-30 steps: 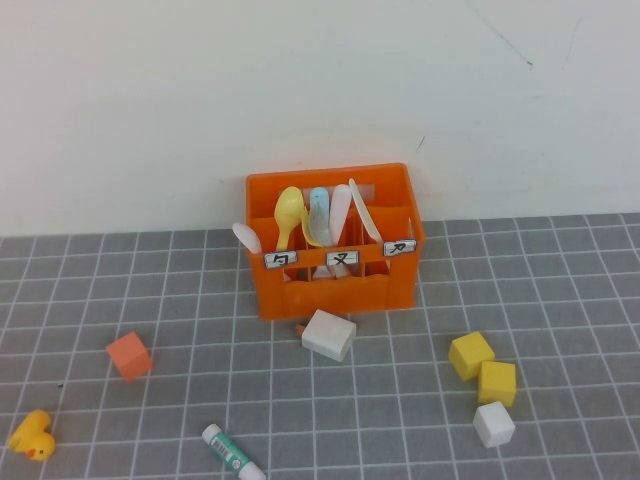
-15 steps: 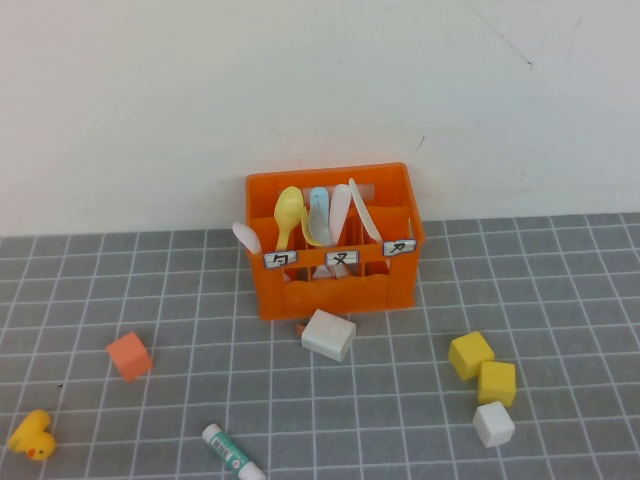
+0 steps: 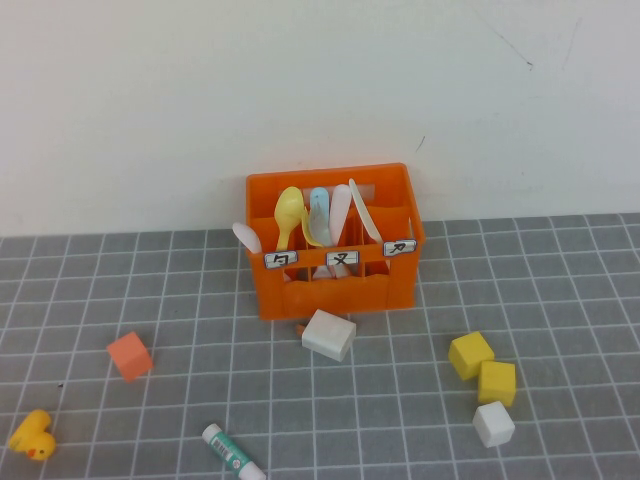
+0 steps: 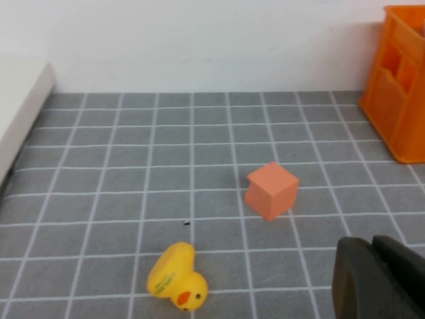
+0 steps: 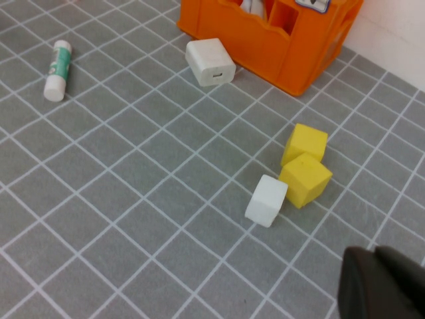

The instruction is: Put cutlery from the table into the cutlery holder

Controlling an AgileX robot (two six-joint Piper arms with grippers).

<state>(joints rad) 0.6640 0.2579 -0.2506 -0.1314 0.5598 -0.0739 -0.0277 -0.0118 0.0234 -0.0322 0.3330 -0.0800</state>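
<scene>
The orange cutlery holder (image 3: 335, 255) stands at the back of the tiled table (image 3: 400, 400), against the wall. Several pieces stand upright in its compartments: a yellow one (image 3: 290, 208), a pale blue one (image 3: 318, 205) and pale whitish ones (image 3: 342, 206). I see no cutlery lying on the tiles. Neither gripper shows in the high view. My left gripper (image 4: 372, 247) is shut and empty, well above the tiles near an orange cube (image 4: 271, 190), with the holder (image 4: 402, 86) off to the right. My right gripper (image 5: 376, 254) is shut and empty, near the yellow cubes (image 5: 305, 163).
A white block (image 3: 329, 334) lies right in front of the holder. An orange cube (image 3: 129, 355), a yellow toy duck (image 3: 32, 436) and a white-and-green tube (image 3: 232, 453) lie at the left. Two yellow cubes (image 3: 483, 367) and a white cube (image 3: 494, 423) lie at the right.
</scene>
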